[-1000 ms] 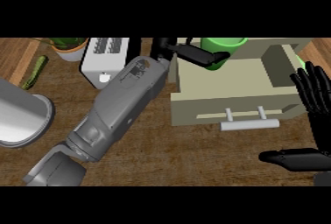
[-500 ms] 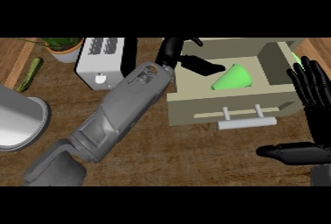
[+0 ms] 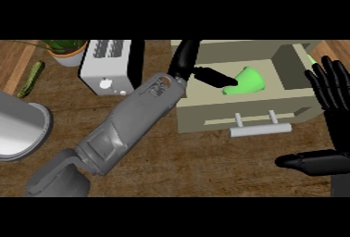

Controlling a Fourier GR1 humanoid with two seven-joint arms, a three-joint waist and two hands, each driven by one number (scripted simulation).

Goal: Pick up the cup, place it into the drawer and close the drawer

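On my monitor: bright green plastic cup point(image 3: 247, 82) lying tipped on its side inside the open beige drawer point(image 3: 239, 104). My black left hand point(image 3: 198, 69) hovers at the drawer's left rim, fingers relaxed and apart, thumb extended toward the cup, holding nothing. Black right hand point(image 3: 331, 99) rests spread, fingers up, at the right edge. White toaster point(image 3: 109, 65) upper left.

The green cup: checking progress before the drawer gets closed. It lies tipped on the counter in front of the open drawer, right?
Not on the counter. The head view shows the green cup lying tipped inside the open drawer, beside the left hand.
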